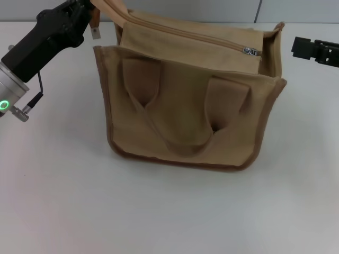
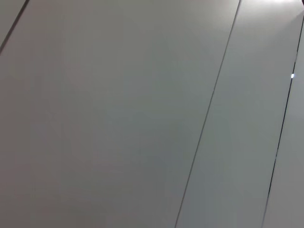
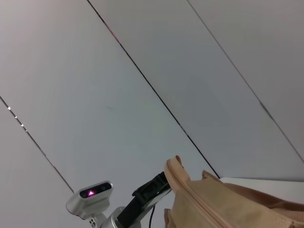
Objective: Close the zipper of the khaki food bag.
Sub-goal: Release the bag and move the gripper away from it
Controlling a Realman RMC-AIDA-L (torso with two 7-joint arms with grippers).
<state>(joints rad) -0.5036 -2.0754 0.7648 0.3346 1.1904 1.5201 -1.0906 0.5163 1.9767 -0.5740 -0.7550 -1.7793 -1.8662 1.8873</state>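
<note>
The boxy tan canvas food bag with brown piping (image 1: 185, 121) stands on the white desk (image 1: 63, 201), near its far edge. Its khaki-taped zipper line (image 1: 196, 37) runs along the top, and the small silver metal slider (image 1: 251, 51) sits at the right end of that line. The tape behind the slider looks joined, so the closing seems largely or wholly done, though the last stretch by the right corner cannot be judged. The left end effector (image 1: 91, 11) holds the bag's upper left corner; it is nearly closed. The right end effector (image 1: 296, 46) hangs apart from the bag's right side, holding nothing; its opening cannot be told
</note>
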